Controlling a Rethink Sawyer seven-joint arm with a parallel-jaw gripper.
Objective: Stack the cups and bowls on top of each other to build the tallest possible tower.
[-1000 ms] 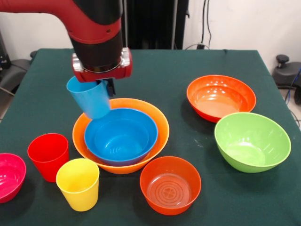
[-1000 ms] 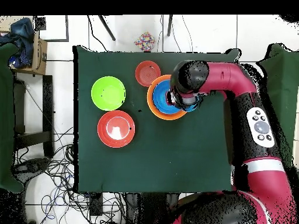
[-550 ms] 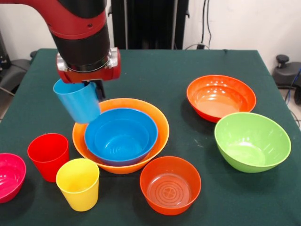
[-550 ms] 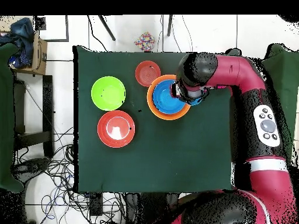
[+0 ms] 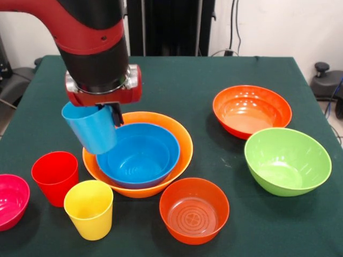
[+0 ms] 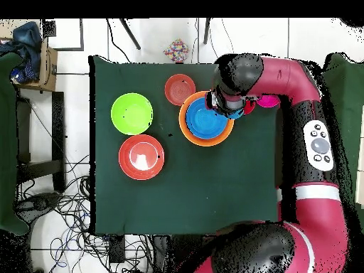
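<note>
My gripper (image 5: 109, 114) is shut on the rim of the light blue cup (image 5: 90, 129). The cup hangs tilted in the air over the left rim of the tower's base, the large pale orange bowl (image 5: 180, 140), which has the blue bowl (image 5: 138, 154) nested in it. On the cloth in front of it stand the red cup (image 5: 54, 177) and the yellow cup (image 5: 89, 209). The magenta bowl (image 5: 10, 200) sits at the left edge. From overhead the arm's wrist (image 6: 233, 79) covers the gripper and the cups beside the blue bowl (image 6: 205, 121).
A small red-orange bowl (image 5: 194, 210) stands at the front, a wider red-orange bowl (image 5: 252, 110) at the right rear, and the lime green bowl (image 5: 287, 161) at the right. All rest on the green tablecloth (image 5: 177, 75).
The gripper carried the light blue cup leftward off the blue bowl in the front view, then came slightly nearer the camera. Bowls and other cups stayed put.
</note>
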